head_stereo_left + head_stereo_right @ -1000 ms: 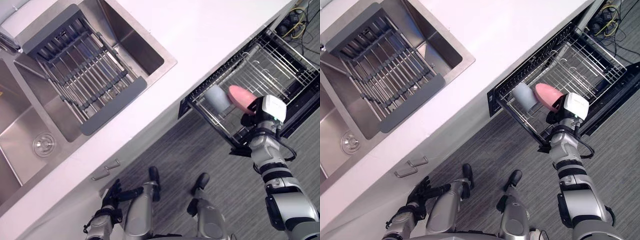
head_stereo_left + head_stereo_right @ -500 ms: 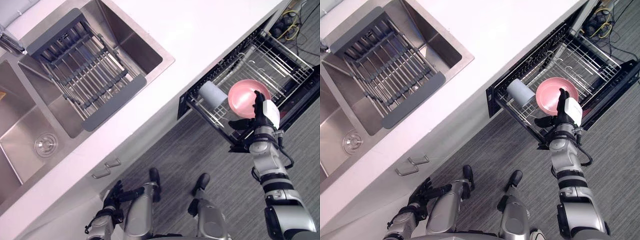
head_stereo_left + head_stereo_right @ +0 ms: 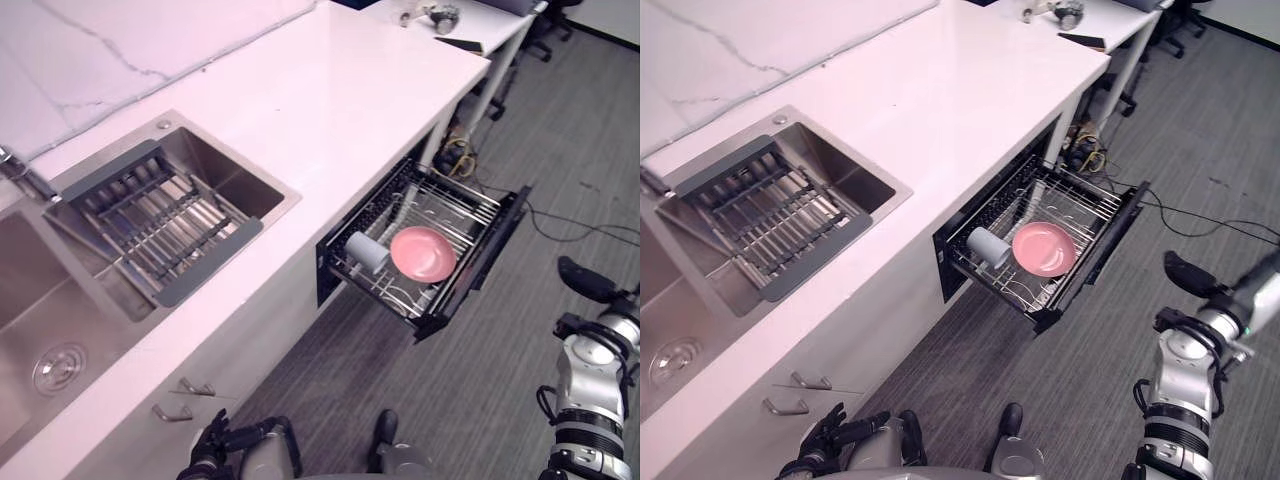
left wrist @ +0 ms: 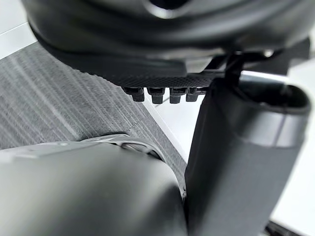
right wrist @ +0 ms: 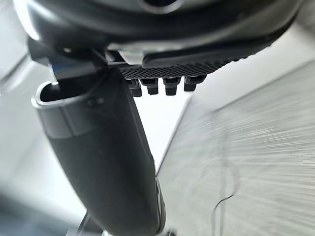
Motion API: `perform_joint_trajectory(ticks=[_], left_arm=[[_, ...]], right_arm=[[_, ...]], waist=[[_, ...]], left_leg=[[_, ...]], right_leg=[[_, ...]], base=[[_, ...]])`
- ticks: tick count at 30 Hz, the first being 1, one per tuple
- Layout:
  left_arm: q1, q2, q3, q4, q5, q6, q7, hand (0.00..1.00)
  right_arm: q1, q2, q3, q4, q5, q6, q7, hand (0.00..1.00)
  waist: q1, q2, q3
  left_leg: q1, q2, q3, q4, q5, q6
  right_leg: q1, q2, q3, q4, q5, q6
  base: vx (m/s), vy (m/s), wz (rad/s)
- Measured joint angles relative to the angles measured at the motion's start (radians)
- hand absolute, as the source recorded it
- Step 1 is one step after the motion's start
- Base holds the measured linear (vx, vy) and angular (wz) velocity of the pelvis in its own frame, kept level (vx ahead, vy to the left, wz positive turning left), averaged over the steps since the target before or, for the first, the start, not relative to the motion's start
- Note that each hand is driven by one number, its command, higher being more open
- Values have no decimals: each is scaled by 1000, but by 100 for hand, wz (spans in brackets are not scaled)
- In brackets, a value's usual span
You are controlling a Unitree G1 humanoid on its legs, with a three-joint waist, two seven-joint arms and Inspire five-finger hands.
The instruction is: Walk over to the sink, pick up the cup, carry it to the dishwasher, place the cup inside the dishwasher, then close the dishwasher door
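The dishwasher drawer (image 3: 490, 250) stands pulled out under the white counter (image 3: 330, 90). In its wire rack (image 3: 1080, 205) a pink bowl (image 3: 423, 253) lies with its hollow up. A grey cup (image 3: 367, 251) lies on its side right beside the bowl. My right hand (image 3: 585, 280) hangs open and empty over the floor, well to the right of the drawer, with its thumb (image 5: 106, 157) straight. My left hand (image 3: 212, 455) is low by the cabinet front, open and empty.
A steel sink (image 3: 250, 190) with a grey drying rack (image 3: 165, 225) across it is set in the counter at the left. Cables (image 3: 560, 225) trail on the grey floor beyond the drawer. A desk (image 3: 470, 25) with small items stands at the far end.
My right hand has opened and let go of the pink bowl, which now lies in the rack. The hand has drawn back to the right. The camera has swung, shifting the whole scene.
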Motion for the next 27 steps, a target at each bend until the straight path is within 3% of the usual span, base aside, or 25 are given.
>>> perform_joint_trajectory(ticks=[2,6,8,10,20,22,27], left_arm=[[-24,0,-29,2,-22,2,0,100],[-39,-48,-64,7,-105,3,-1,100],[-27,-76,-77,6,-118,-1,0,100],[-12,-79,-97,2,-118,-11,-1,100],[-3,-81,-104,-16,-136,-8,-23,100],[-1,-80,-107,-34,-137,-8,-23,100],[-1,-72,-107,-38,-150,-4,-21,100]], right_arm=[[-11,-1,-34,1,72,10,3,0],[-59,-15,-67,53,161,29,63,0],[-60,-32,-67,64,159,30,121,0],[-72,-51,-57,84,157,29,173,0],[-217,-125,96,179,130,-99,292,0],[-258,-142,107,252,133,-131,249,0],[-315,-206,126,377,155,-148,248,0]], waist=[[-4,18,13],[-23,107,84],[-28,154,111],[-28,177,118],[1,182,149],[22,182,149],[38,167,160]], left_leg=[[-28,0,17,0,1,0],[-2,-19,57,-24,14,16],[31,-52,68,-77,38,22],[49,-74,63,-117,54,23],[68,-160,-65,-187,95,43],[68,-181,-111,-191,102,49],[71,-219,-192,-222,136,55]], right_leg=[[-42,-4,16,0,12,-8],[-53,-25,54,5,28,-2],[-48,-46,60,5,38,2],[-48,-59,61,5,36,6],[25,-112,-65,5,17,39],[57,-123,-120,5,9,49],[108,-136,-217,6,-2,62]], base=[[-72,55,-30],[-33,73,-20],[29,50,-5],[36,37,4],[18,43,38],[22,55,64],[-1,51,59]])
